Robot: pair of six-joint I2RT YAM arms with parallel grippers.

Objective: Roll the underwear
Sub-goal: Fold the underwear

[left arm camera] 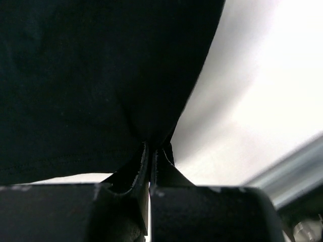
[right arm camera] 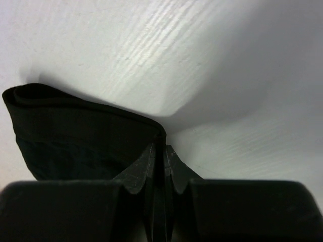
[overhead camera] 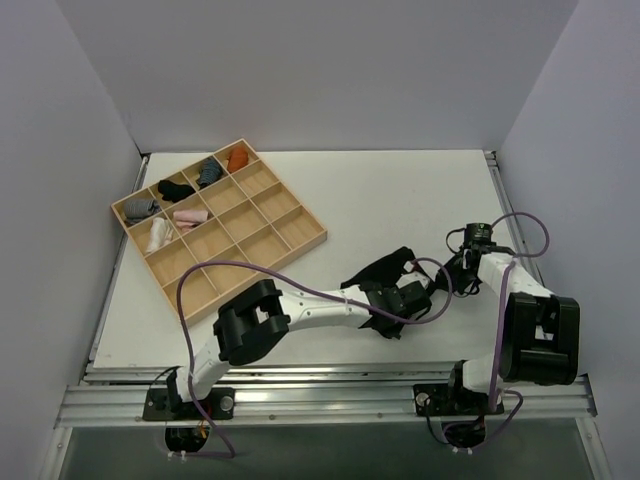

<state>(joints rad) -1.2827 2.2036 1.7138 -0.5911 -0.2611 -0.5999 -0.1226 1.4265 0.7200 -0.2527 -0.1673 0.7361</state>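
The left gripper is clamped on a pinch of the underwear, with the black cloth puckering into creases where the two fingertips meet. To its right, the right gripper is likewise closed. Its tips grip the corner of a doubled-over edge of the same garment, and the rest of the fabric trails off to one side across the white table.

From above, the underwear lies crumpled near the front of the table between the two wrists. It sits well apart from the wooden tray at the far left, where small rolled bundles sit in some of the compartments. No tidy roll can be seen in the garment, so the job appears to be at an early stage, with both arms holding an edge ready to turn it over.

Doing this well likely depends on the two arms moving as a pair. They would need to keep the held edge stretched straight between them, stay low over the table, and carry the edge over the flat cloth at the same pace. If one side leads, the roll is apt to come out lopsided or cone-shaped. The grips are small and the fabric is thin and slack, so a hard tug could pull it free or bunch it.
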